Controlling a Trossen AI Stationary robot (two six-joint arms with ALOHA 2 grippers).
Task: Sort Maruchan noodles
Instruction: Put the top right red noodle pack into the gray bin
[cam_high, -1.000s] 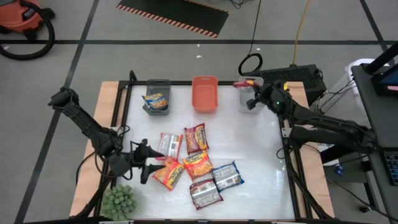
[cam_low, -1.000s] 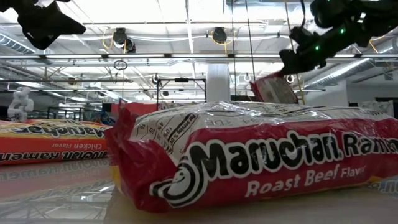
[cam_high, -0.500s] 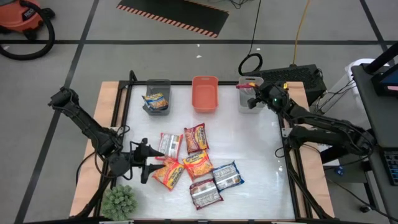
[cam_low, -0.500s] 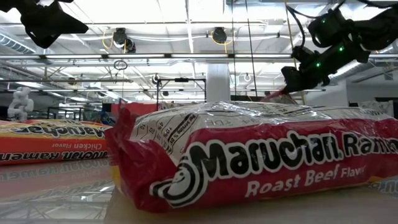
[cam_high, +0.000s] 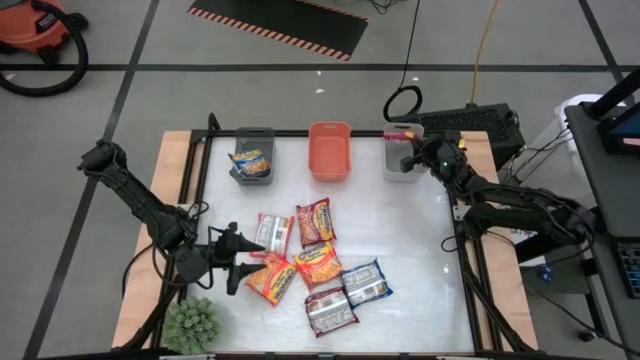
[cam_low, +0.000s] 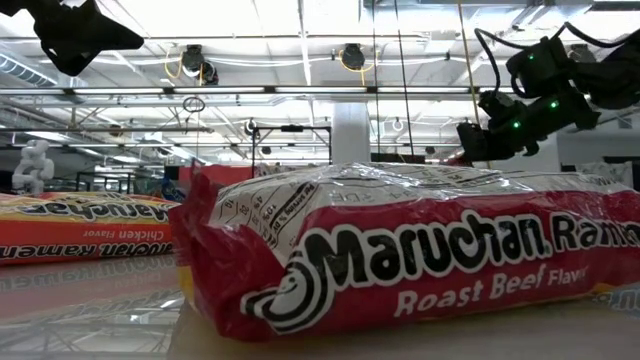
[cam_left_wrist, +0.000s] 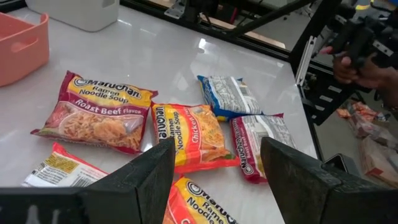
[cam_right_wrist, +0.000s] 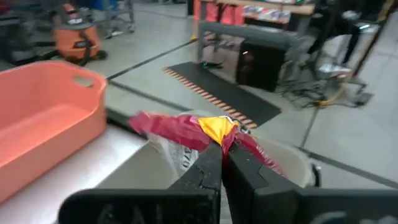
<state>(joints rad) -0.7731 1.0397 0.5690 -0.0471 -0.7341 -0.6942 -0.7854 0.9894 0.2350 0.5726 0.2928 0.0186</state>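
Red packet (cam_right_wrist: 186, 127) is held pinched in the right gripper (cam_right_wrist: 222, 163), directly over the clear bin (cam_high: 402, 165) just below it. Left gripper (cam_left_wrist: 214, 165), fingers apart, is poised beside 6 packets (cam_high: 318, 262) lying on the tabletop (cam_high: 410, 240).

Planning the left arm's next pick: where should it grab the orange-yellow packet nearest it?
Probably the short crimped edge of the orange-yellow packet facing the left pincer, from above: it lies flat, and a neighbouring packet crowds its far side.

Red-yellow packet (cam_right_wrist: 199, 132); orange bin (cam_right_wrist: 46, 118); possibly clear bin (cam_high: 254, 153).
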